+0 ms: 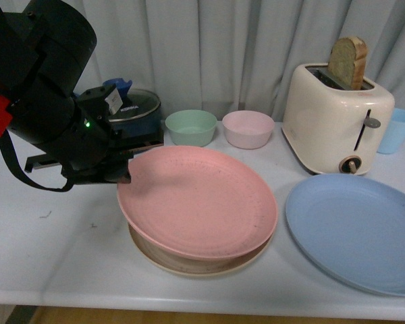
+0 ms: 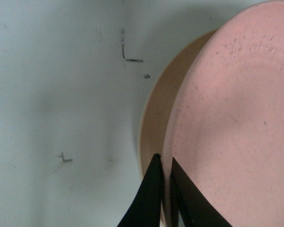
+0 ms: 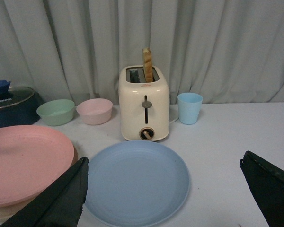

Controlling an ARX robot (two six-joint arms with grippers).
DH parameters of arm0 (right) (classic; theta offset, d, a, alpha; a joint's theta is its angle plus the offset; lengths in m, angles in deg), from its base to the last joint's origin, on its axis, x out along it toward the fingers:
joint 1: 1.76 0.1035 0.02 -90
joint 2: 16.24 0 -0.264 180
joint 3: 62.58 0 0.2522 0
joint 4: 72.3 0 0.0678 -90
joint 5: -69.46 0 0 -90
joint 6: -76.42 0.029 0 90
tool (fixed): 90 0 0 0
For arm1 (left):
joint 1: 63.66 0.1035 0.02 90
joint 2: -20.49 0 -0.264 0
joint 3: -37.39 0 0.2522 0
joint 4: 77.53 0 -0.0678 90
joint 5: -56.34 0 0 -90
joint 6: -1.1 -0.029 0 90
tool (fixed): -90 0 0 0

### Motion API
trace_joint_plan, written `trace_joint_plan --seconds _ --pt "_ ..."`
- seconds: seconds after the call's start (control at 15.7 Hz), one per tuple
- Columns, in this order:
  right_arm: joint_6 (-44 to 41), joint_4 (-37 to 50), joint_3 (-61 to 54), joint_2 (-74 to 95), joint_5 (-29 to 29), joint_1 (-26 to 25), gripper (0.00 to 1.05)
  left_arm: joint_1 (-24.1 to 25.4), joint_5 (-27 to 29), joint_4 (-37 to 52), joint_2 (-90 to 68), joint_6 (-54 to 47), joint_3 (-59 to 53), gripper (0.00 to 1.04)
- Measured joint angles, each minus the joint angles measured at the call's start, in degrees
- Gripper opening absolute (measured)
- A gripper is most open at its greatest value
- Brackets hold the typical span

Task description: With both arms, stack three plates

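Note:
My left gripper (image 1: 125,174) is shut on the left rim of the pink plate (image 1: 197,200), which is tilted just over the cream-beige plate (image 1: 189,264) on the table's front middle. In the left wrist view the black fingers (image 2: 149,198) pinch the pink plate's (image 2: 232,123) rim, with the cream-beige plate (image 2: 154,123) beneath. The light blue plate (image 1: 358,229) lies flat at the right. In the right wrist view the right gripper (image 3: 163,179) is open and empty, set back from the light blue plate (image 3: 135,182); the pink plate (image 3: 23,163) shows beside it.
A cream toaster (image 1: 337,118) with a bread slice stands at the back right, a light blue cup (image 1: 396,130) beside it. A green bowl (image 1: 191,127) and a pink bowl (image 1: 248,128) sit at the back middle, a dark lidded pot (image 1: 131,111) behind the left arm.

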Motion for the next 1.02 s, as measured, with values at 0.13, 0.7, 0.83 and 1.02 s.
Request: trace_joint_plan --seconds 0.13,0.7,0.83,1.02 --pt "0.0 0.0 0.0 0.0 0.0 0.0 0.98 0.3 0.0 1.1 -0.8 0.2 -0.3 0.03" --pt "0.0 0.0 0.0 0.0 0.0 0.0 0.98 0.3 -1.7 9.4 9.9 1.0 -9.0 0.89" --pt "0.0 0.0 0.0 0.0 0.0 0.0 0.98 0.3 5.2 19.1 24.2 -5.9 -16.5 0.98" --pt "0.0 0.0 0.0 0.0 0.0 0.0 0.98 0.2 7.9 31.3 47.2 -16.3 -30.3 0.98"
